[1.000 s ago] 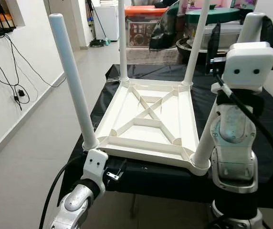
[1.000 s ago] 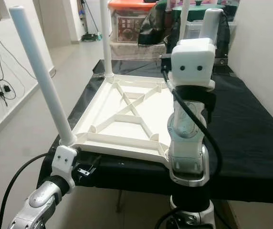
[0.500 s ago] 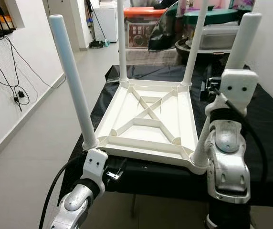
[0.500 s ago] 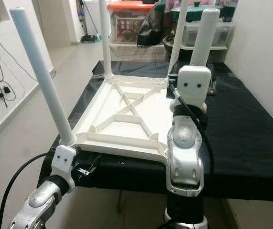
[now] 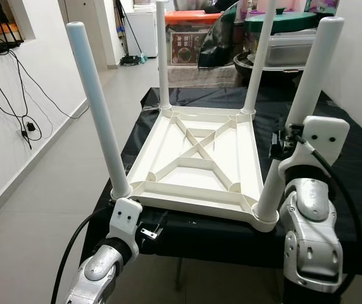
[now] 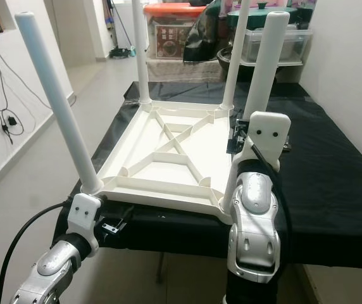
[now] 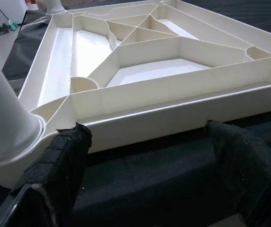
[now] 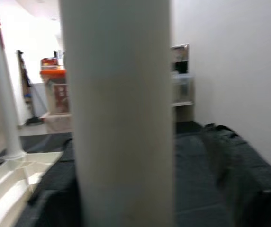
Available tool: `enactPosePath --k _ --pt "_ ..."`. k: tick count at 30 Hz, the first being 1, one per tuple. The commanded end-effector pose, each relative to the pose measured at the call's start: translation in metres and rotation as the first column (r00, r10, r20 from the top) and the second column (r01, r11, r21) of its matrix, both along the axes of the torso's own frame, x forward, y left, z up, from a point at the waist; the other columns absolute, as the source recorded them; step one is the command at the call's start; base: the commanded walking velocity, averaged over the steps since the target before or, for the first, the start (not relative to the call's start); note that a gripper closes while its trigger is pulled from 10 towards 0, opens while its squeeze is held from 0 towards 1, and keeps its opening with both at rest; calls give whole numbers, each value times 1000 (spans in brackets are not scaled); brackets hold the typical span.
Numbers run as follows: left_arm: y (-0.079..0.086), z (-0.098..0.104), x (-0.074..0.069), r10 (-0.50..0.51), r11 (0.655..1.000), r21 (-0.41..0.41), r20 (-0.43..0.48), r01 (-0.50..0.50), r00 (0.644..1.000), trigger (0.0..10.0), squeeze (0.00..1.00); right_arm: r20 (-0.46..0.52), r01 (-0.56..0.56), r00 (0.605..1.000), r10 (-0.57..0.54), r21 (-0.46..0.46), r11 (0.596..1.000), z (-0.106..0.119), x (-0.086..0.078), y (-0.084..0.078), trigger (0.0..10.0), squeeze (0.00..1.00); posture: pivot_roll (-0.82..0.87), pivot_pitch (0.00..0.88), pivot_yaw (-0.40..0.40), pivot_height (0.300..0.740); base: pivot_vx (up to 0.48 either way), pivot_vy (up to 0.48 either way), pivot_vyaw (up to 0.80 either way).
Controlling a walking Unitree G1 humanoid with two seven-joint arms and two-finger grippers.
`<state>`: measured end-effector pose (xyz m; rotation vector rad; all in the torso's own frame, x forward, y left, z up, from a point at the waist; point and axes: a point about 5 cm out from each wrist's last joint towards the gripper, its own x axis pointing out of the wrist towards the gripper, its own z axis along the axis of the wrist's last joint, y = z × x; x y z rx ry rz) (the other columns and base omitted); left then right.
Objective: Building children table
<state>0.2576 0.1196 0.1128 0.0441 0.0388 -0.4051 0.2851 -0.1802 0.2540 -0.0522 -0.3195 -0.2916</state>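
The white children table (image 5: 197,158) lies upside down on the black-covered tabletop (image 5: 352,164), its four legs pointing up; the left end effector (image 7: 149,165) sits released at the near edge, its fingers (image 7: 62,161) spread against the rim beside the near-left leg (image 5: 95,101); the right end effector (image 8: 140,208) is at the near-right leg (image 5: 298,114), with the pole standing between its blurred fingers, though whether they clench it I cannot tell.

Home: tiled floor (image 5: 61,183), storage boxes (image 5: 190,38), fridge (image 5: 144,25).
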Motion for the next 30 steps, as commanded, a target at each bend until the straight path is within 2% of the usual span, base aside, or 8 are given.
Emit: enactPosePath --k 1,6,11,16,20,22,25,30 --pt "4 -1 -2 8 1000 14 -10 -7 1000 10000 0 -40 -9 999 11 38 999 -6 6 -4 0 0 160 0 23 740 0 0 0" --pt "4 -1 -4 7 1000 15 -12 -7 1000 10000 0 -60 -71 995 78 118 991 -8 23 -6 0 0 167 0 22 740 0 0 0" --pt "4 1 -11 1 1000 13 -18 -1 1000 10000 0 2 -264 961 277 312 913 2 66 -10 0 0 190 12 20 740 0 0 0" --pt "3 2 -15 -7 1000 13 -24 7 1000 10000 0 0 -314 938 346 420 852 1 85 -8 0 0 198 20 16 740 0 0 0" --pt "2 4 -18 -10 1000 13 -24 10 1000 10000 0 -18 -318 927 375 492 810 -3 93 -5 0 0 210 33 14 740 0 0 0" --pt "2 6 -22 -12 1000 11 -28 12 1000 10000 0 -58 -295 910 412 608 737 -14 105 -1 0 0 223 53 14 740 0 0 0" --pt "2 6 -24 -12 1000 10 -29 13 1000 10000 0 -75 -279 904 422 644 712 -19 108 0 0 0 224 55 14 740 0 0 0" --pt "2 10 -29 -19 1000 9 -35 20 999 10000 0 -206 -132 863 461 789 601 -63 116 12 0 0 242 88 15 740 0 0 0"
